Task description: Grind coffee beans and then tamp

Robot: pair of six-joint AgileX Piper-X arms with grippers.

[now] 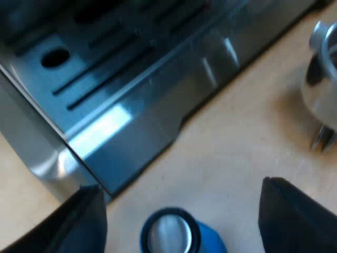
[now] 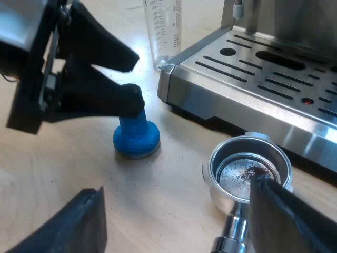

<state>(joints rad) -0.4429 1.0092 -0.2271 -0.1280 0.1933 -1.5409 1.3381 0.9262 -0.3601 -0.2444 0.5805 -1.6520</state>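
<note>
The blue tamper (image 1: pixel 171 237) stands upright on the wooden table, between the spread fingers of my left gripper (image 1: pixel 181 188), which is open. From the right wrist view, the left gripper (image 2: pixel 137 79) hangs over the tamper (image 2: pixel 136 138), with one finger low at the tamper's head. The metal holder (image 2: pixel 250 171) lies on the table by the machine's drip tray (image 2: pixel 253 79), and its basket holds traces of coffee grounds. My right gripper (image 2: pixel 176 185) is open over the holder's handle end, one finger (image 2: pixel 284 216) overlapping the basket's rim. The holder (image 1: pixel 321 89) also lies beyond the left fingers.
The espresso machine's steel drip tray (image 1: pixel 105 79), with its slots, runs close by the tamper. A measuring glass (image 2: pixel 163 31) stands at the tray's corner, beyond the tamper. Bare wooden table (image 2: pixel 68 158) lies around the tamper and holder.
</note>
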